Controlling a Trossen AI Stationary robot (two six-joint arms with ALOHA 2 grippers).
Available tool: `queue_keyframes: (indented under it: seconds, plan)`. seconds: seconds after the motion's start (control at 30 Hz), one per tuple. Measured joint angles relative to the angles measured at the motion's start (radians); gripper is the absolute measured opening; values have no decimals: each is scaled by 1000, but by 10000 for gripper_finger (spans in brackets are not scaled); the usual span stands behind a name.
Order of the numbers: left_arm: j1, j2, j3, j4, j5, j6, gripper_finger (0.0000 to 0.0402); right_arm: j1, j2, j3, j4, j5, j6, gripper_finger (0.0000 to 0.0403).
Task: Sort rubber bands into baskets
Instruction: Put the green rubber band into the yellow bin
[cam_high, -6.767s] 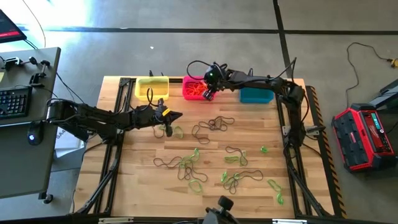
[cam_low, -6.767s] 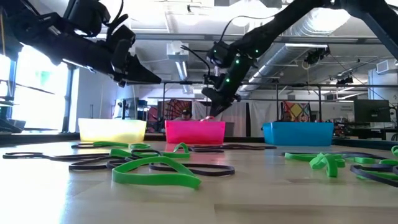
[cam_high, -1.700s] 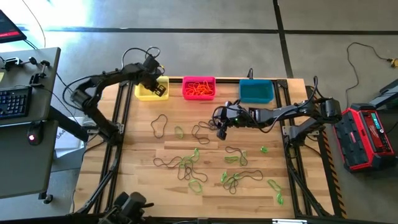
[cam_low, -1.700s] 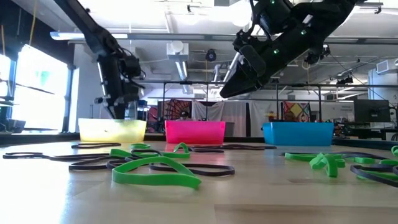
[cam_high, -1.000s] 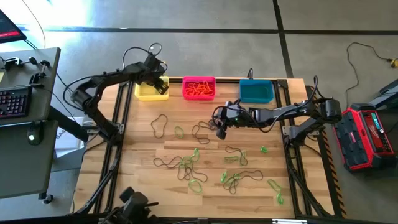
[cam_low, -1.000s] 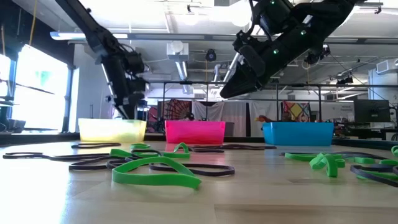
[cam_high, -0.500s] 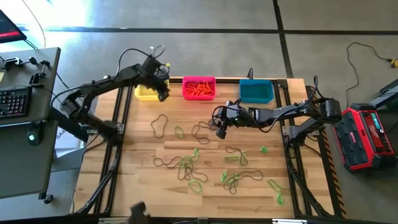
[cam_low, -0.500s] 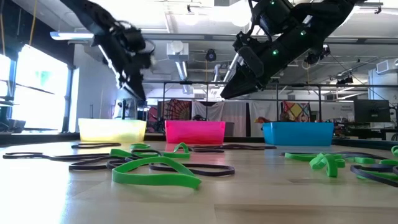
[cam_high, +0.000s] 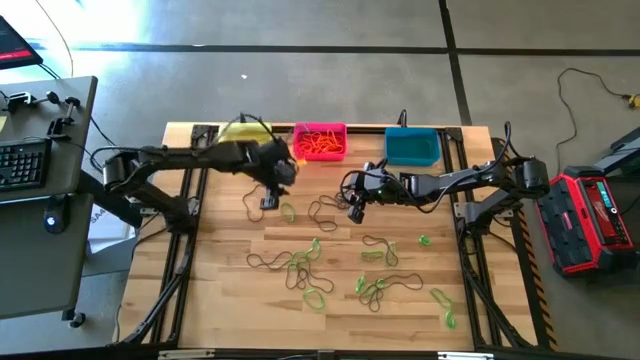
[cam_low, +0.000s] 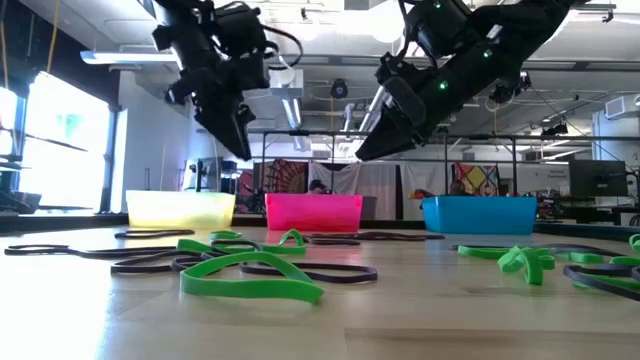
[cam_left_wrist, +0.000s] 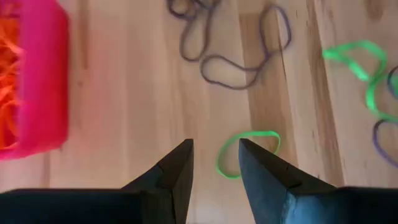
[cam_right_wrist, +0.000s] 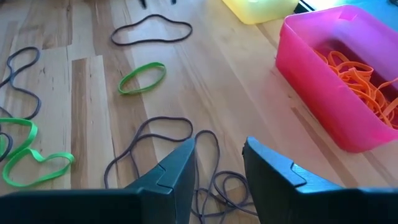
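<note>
1. We see our left claw (cam_high: 270, 203) spread and empty above the surface (cam_high: 230, 300), over a green band (cam_left_wrist: 247, 151) near the pink basket (cam_high: 320, 141).
2. Our right claw (cam_high: 354, 213), also spread and empty, hangs above dark bands (cam_high: 335, 205).
3. Rubber bands (cam_high: 310, 265) litter the surface; yellow basket (cam_high: 240, 132) and teal basket (cam_high: 412, 147) flank the pink.

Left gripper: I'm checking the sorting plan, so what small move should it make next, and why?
Probably lower straight down. The left gripper hangs open above the table, empty, with a loose green rubber band lying just ahead of its fingertips, beside the pink basket.
</note>
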Motion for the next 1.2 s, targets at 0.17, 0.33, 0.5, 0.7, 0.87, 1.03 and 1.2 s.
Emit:
queue_keyframes:
  seconds: [0.17,0.33,0.5,0.7,0.87,1.03,1.2]
  plan:
    - [-72,79,0,-8,-52,6,149,0,0,0,0,0,0,126]
    - [-90,157,0,11,-112,15,162,0,0,0,0,0,0,126]
    - [-72,229,0,19,-80,21,142,0,0,0,0,0,0,126]
    - [-46,308,0,37,-83,37,115,0,0,0,0,0,5,126]
    - [-40,327,3,35,-75,52,88,0,0,0,-8,0,10,126]
    - [-41,320,2,36,-83,40,38,0,0,0,-8,0,10,126]
    - [-31,320,2,26,-133,14,5,0,0,0,-8,0,10,126]
